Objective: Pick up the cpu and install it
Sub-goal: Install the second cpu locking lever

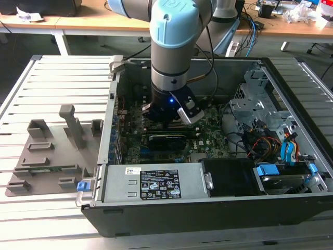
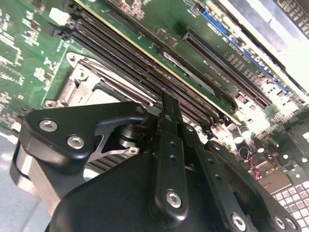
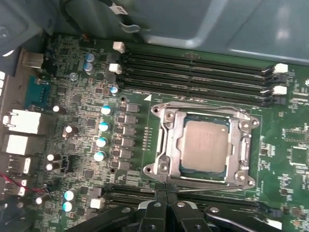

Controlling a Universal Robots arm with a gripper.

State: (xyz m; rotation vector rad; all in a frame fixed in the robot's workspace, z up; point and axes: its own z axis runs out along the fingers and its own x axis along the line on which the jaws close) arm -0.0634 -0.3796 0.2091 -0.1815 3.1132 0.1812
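- The gripper [image 3: 166,193] hangs low inside the open computer case [image 1: 291,205], over the motherboard [image 1: 208,127]; in the first wrist view its fingertips meet, pinched together with nothing between them.
- The cpu [image 3: 203,145] lies flat in its socket, silvery top up, inside the metal socket frame [image 3: 166,140], level with it on all four sides.
- The fingertips sit just beside the frame's near edge, clear of the chip.
- Four memory slots [image 3: 193,77] run along the frame's far edge, a tight border.
- In the exterior view, the grey fixture plate [image 1: 47,156] sits well apart from the arm, outside the case wall.
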